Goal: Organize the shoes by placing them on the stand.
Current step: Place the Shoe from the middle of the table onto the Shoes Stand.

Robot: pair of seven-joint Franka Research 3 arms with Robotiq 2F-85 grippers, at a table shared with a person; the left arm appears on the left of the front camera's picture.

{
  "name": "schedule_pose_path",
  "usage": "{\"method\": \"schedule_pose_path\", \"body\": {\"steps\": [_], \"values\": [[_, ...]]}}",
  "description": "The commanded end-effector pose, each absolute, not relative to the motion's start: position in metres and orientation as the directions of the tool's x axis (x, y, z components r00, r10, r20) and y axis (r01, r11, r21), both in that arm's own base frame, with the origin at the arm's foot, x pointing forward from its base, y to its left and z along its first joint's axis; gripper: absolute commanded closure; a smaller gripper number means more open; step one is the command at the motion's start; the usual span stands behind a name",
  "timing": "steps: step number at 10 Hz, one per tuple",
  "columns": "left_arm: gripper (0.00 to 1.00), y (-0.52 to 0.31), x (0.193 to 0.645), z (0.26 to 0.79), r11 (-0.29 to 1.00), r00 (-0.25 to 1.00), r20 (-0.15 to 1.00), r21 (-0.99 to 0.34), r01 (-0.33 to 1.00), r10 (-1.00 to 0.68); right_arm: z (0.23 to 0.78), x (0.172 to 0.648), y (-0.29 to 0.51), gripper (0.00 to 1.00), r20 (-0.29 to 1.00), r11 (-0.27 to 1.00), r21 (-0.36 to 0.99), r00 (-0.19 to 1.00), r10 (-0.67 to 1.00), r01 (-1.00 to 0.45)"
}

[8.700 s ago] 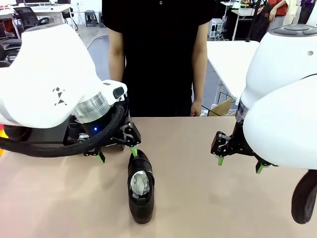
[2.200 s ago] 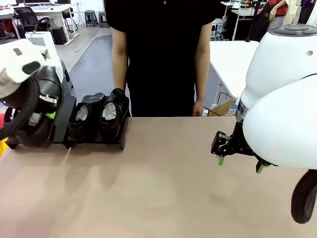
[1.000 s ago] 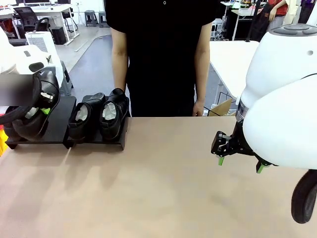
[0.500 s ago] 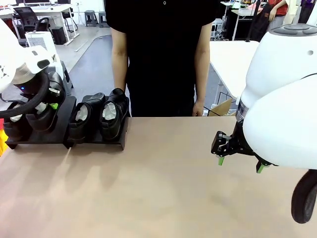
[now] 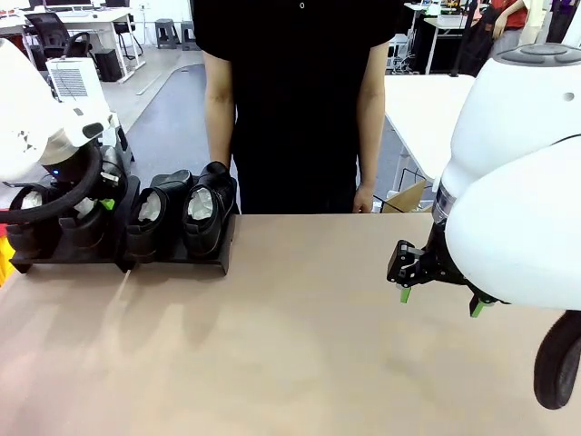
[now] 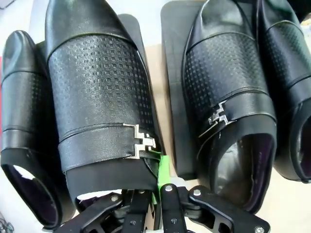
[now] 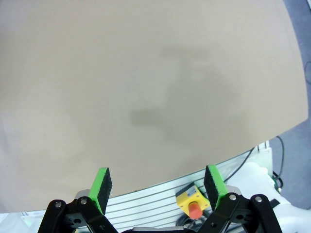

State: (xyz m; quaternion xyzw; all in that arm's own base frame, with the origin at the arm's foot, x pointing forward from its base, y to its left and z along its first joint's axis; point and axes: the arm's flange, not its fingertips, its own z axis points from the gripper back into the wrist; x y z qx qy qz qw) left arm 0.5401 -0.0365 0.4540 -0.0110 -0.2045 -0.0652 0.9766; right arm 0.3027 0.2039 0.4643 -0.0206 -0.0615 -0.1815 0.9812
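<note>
Several glossy black shoes stand on the low black stand (image 5: 182,264) at the far left of the table. Two sit on its right platform (image 5: 150,216) (image 5: 205,211), two on its left (image 5: 27,221) (image 5: 84,218). My left gripper (image 5: 105,196) is at the side rim of the inner left shoe. In the left wrist view that textured, buckled shoe (image 6: 97,92) rests on the stand (image 6: 174,73), and the left gripper (image 6: 158,175) is shut on its side rim, one green pad (image 6: 163,167) showing. My right gripper (image 5: 438,300) (image 7: 158,187) hangs open over bare table at the right.
A person in black stands at the far edge, a hand (image 5: 359,198) hanging by the table's rim. The tan tabletop (image 5: 300,345) stretches between the stand and my right arm. A second white table (image 5: 427,109) stands behind on the right.
My left arm has lowered the held shoe down onto the stand's left platform, beside the shoe at the far left. The right arm has not moved.
</note>
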Motion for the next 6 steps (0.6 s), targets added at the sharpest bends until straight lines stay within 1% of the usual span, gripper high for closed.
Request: {"method": "schedule_pose_path", "body": {"steps": [1, 6], "values": [[1.00, -0.0336, 0.5461, 0.4549, 0.991, 0.897, 0.423, 0.009, 0.137, -0.128, 0.4690, 0.3066, 0.2023, 0.00, 0.126, 0.941, -0.024, 0.935, -0.333, 0.338], [1.00, -0.0317, 0.5442, 0.4454, 0.994, 0.901, 0.423, 0.010, 0.105, -0.099, 0.4690, 0.3066, 0.2023, 0.00, 0.126, 0.941, -0.024, 0.935, -0.333, 0.338]]}}
